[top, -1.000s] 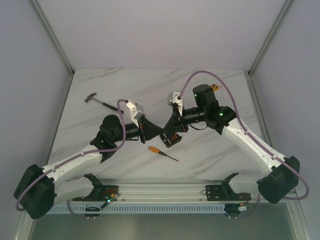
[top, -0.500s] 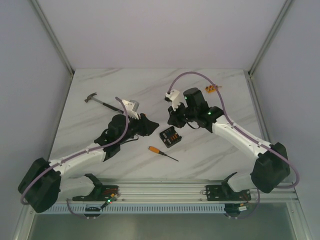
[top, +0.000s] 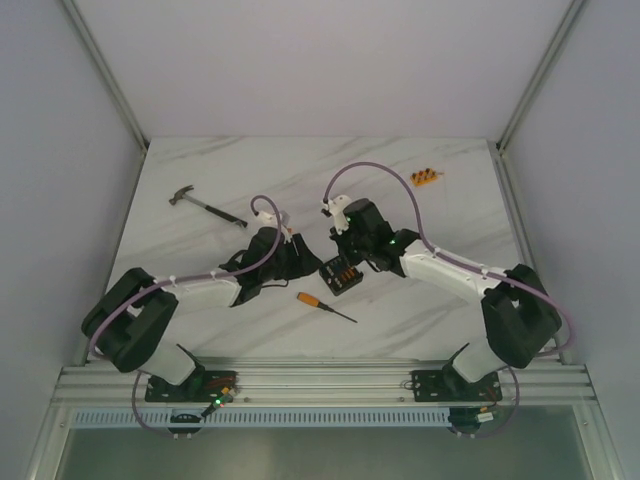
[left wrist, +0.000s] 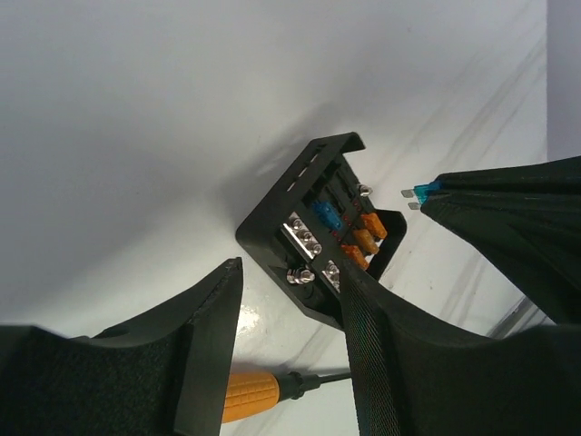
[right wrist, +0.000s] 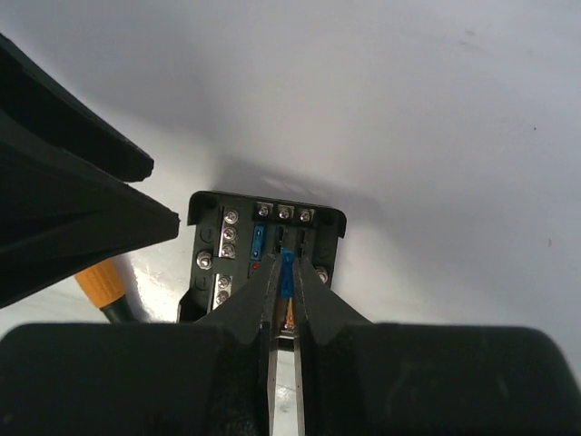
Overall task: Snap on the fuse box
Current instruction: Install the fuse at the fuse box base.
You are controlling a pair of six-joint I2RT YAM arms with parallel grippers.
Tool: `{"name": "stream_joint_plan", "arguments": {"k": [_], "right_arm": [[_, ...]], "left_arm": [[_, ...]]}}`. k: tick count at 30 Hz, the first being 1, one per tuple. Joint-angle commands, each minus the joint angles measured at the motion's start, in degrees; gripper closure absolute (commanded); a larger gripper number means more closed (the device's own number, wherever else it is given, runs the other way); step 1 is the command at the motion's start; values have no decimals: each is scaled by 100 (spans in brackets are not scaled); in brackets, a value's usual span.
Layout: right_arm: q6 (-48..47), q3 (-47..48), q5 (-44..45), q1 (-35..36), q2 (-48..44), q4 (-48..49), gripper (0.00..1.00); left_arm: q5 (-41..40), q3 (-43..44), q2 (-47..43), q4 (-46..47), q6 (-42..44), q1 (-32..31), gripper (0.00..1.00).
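Fuse box (top: 340,272) sits flat on the marble table (top: 250,170), centre, slightly near, between the two arm tips. Its top is open, with orange and blue fuses seated and screw terminals showing.

Right gripper (right wrist: 286,282): fingers pressed almost together, pinching a small blue fuse (right wrist: 286,261) blade-down, directly above the box's middle rows. It is held thin and vertical, likely so the blades line up with a slot. Can't tell whether the fuse touches the box yet.

Left gripper (left wrist: 289,265): fingers spread wide, holding nothing, low just beside the box's left near corner, one finger either side of that corner. Probably parked there to brace the box against sliding when the fuse is pushed down; contact with the box is unclear.

Screwdriver (top: 322,306) with an orange handle lies just near of the box, unused. Hammer (top: 205,205) is well apart at far left, and the orange block (top: 428,177) is at far right.

Next likely step is a straight press down; a tilted fuse could jam or skid the box.
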Motion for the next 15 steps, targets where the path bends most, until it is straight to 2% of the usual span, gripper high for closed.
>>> {"name": "stream_joint_plan", "arguments": {"k": [1, 9, 15], "right_arm": [[327, -148, 571, 137, 113, 421, 100], [651, -370, 861, 296, 489, 687, 100], [679, -359, 1095, 396, 640, 743, 100]], "left_arm": [[190, 146, 269, 206, -372, 27, 44], [296, 153, 592, 357, -541, 43, 45], [325, 162, 709, 421, -614, 55, 49]]}}
